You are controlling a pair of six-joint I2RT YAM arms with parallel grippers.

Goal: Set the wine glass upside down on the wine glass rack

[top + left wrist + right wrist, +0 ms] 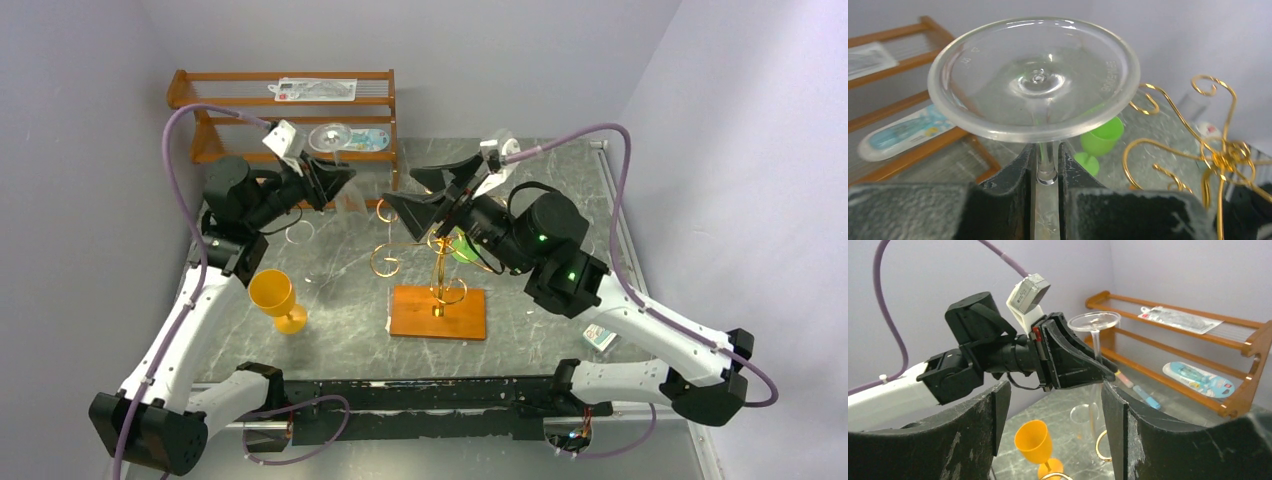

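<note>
**left gripper holds the clear glass foot-up, beside the gold rack**

the left gripper (pixel 1046 200) is clamped on the thin stem of the clear wine glass (pixel 1033 80), one black finger on each side of it. the glass is upside down: its round foot is on top and fills most of the left wrist view. from the right wrist view its bowl hangs below the fingers, over the table. it is lifted off the dark marbled table top (pixel 340 330).

in the top view the glass is to the left of and behind the wine glass rack (pixel 440 260), a gold wire tree with curled scroll arms on a central post, standing on a rectangular orange-brown wooden base. the rack's nearest scrolls are close to the bowl. whether any of them touches it cannot be told.

the right gripper (pixel 420 195) hovers over the rack with its jaws spread wide and nothing between them, pointing toward the left gripper.

an orange plastic goblet (pixel 272 295) stands upright on the table near the left arm. a green plastic goblet (pixel 1100 137) stands behind the rack, partly hidden by the right arm in the top view. at the back wall is a brown wooden slatted shelf unit (pixel 230 78) with a clear flat packet (pixel 315 90) on its top tier and a blue-and-white packet (pixel 365 140) lower down.
</note>
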